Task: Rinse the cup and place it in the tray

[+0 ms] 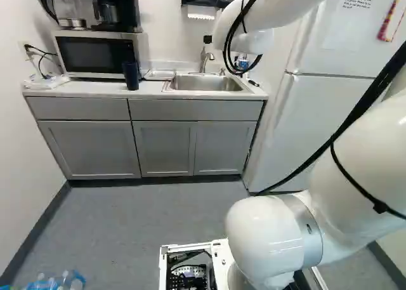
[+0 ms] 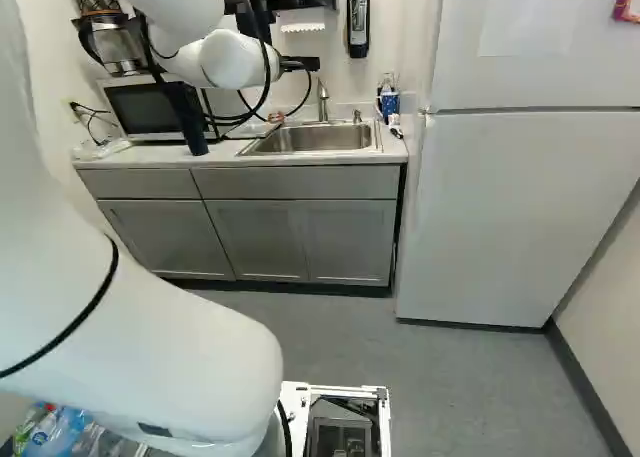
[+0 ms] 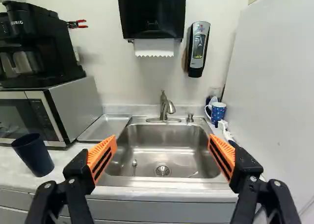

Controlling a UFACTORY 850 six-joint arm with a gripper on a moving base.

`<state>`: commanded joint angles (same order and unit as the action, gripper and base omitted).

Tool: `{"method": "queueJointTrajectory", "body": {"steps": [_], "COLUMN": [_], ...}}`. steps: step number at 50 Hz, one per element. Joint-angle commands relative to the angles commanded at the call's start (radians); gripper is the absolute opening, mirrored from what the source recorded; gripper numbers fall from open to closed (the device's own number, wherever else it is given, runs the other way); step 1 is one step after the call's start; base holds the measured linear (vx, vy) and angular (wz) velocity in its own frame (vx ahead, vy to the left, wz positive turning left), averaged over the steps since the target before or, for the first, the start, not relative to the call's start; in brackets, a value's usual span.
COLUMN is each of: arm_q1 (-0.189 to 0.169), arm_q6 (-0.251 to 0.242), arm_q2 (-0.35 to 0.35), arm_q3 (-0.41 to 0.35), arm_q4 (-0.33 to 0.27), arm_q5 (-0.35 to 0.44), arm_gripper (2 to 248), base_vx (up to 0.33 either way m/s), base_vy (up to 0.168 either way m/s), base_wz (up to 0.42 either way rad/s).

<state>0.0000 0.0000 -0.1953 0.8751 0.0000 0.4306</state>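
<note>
In the wrist view we saw a brand name in pale capitals on the black coffee maker (image 3: 41, 42), which stood on the microwave (image 3: 78, 109). At the upper right of the left base view, a white sheet (image 1: 349, 26) on the refrigerator (image 1: 317, 125) bore dark lines of print too small for us to read.

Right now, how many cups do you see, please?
2: the dark cup on the counter by the microwave, and the blue mug beside the sink. Another may hide behind the mug.
</note>
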Motion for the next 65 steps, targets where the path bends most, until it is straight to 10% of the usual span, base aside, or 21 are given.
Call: {"method": "queueJointTrajectory", "body": {"steps": [65], "arm_q1": [0.000], "arm_q6": [0.000], "arm_q2": [0.000], "arm_q3": [0.000], "arm_q4": [0.000], "arm_q5": [0.000], "arm_gripper": [247], "base_vx": [0.180], "base_vy": [-0.027], "base_wz": [-0.008]}}
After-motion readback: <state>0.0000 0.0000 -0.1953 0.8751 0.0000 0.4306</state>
